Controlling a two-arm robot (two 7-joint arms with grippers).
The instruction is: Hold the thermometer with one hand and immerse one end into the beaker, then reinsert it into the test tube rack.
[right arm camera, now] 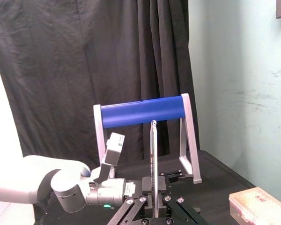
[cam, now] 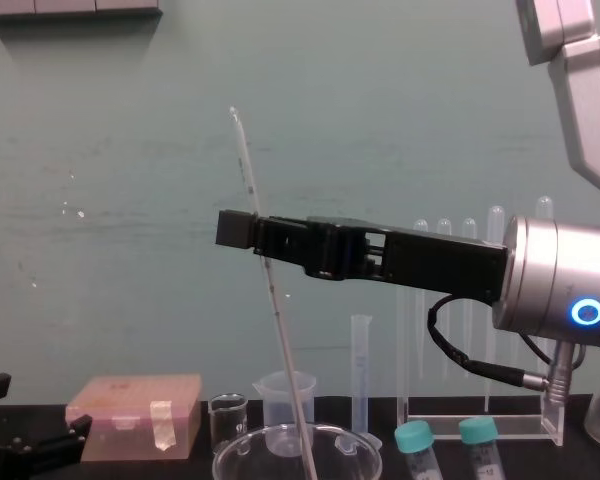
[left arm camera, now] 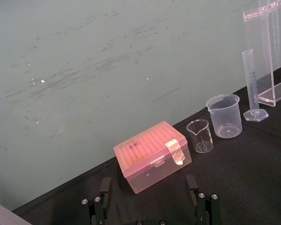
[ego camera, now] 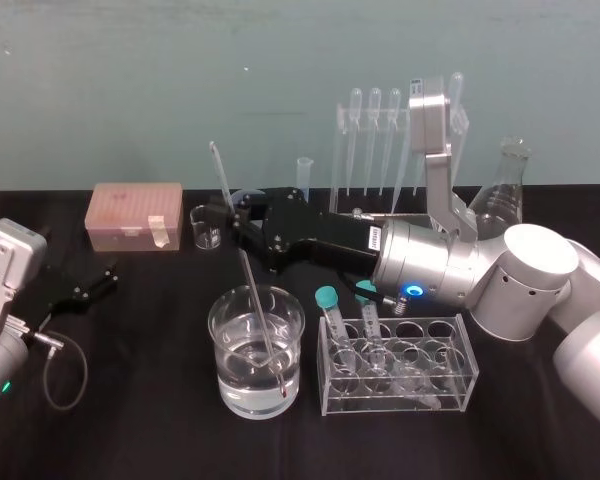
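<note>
Head view: clamps the thermometer (ego camera: 255, 300) above its middle in the closed right hand (ego camera: 238, 222), tilted, red tip dipped in the water of the beaker (ego camera: 230, 385) just below the hand. Keeps the test tube rack (cam: 480, 428) behind that hand, and the left hand (ego camera: 92, 282) open, well apart, low over the desk (ego camera: 160, 420).

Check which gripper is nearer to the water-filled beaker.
Right. The right gripper hangs just above and behind the beaker, shut on the thermometer that dips into it. The left gripper sits open, well off to the beaker's left.
</note>
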